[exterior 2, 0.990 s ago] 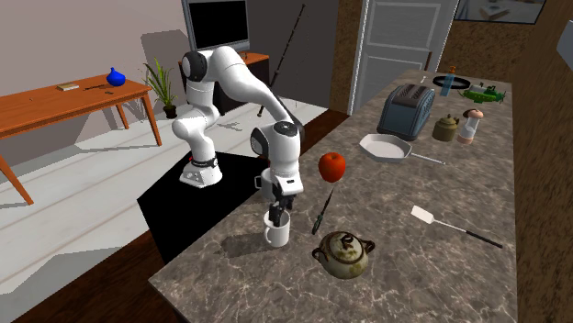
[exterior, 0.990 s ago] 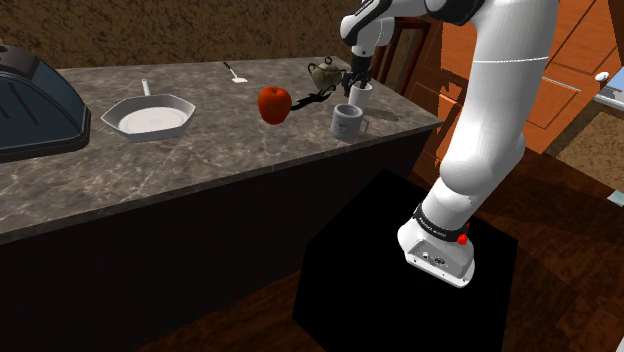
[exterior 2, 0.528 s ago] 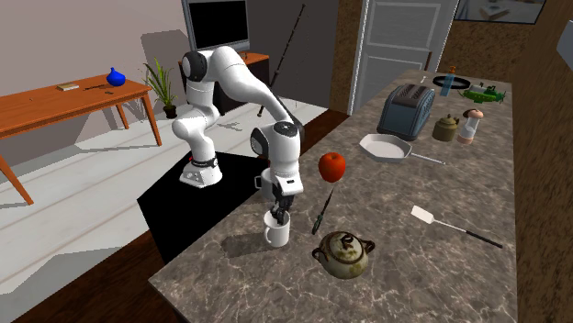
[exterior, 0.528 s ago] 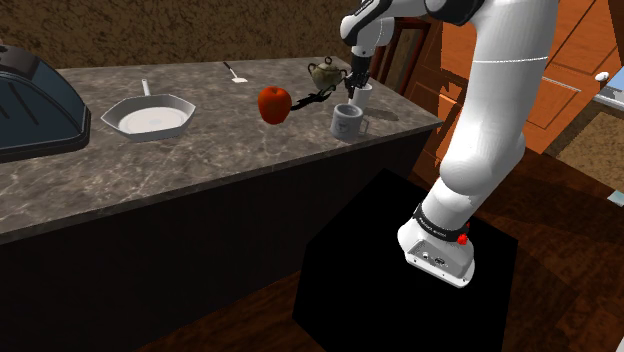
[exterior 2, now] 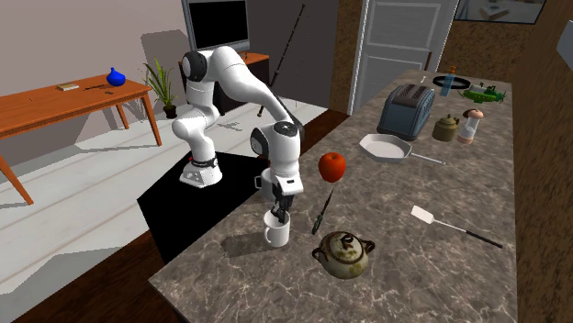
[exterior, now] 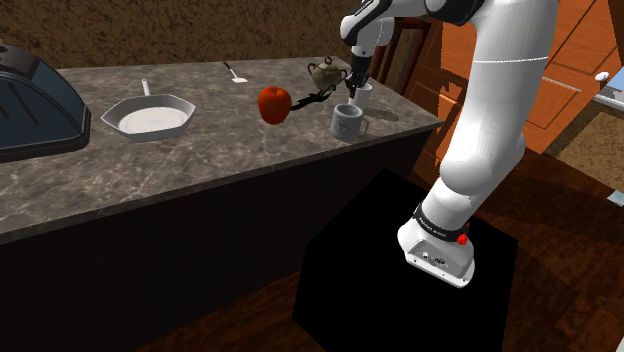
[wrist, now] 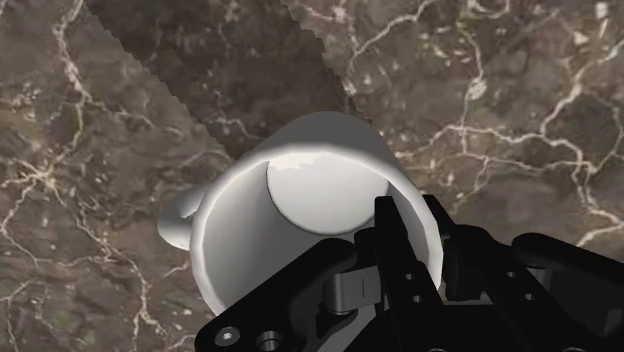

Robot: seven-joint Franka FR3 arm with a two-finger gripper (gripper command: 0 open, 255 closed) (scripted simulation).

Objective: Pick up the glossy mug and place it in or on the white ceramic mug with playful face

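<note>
Two mugs | hand clasps white mug by rim, above face mug on bench | hardly shifted since a second ago.

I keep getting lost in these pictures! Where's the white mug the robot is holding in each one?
Shoulder view: white mug upper middle, right of the red apple.
Second exterior view: centre, below-left of the apple.
Wrist view: its rim between the gripper fingers.
Shared landmark: marbled counter.

A dark marbled table is seen at the right; a pale floor, an orange wooden desk, a potted plant and a white door are shown beyond.
</note>
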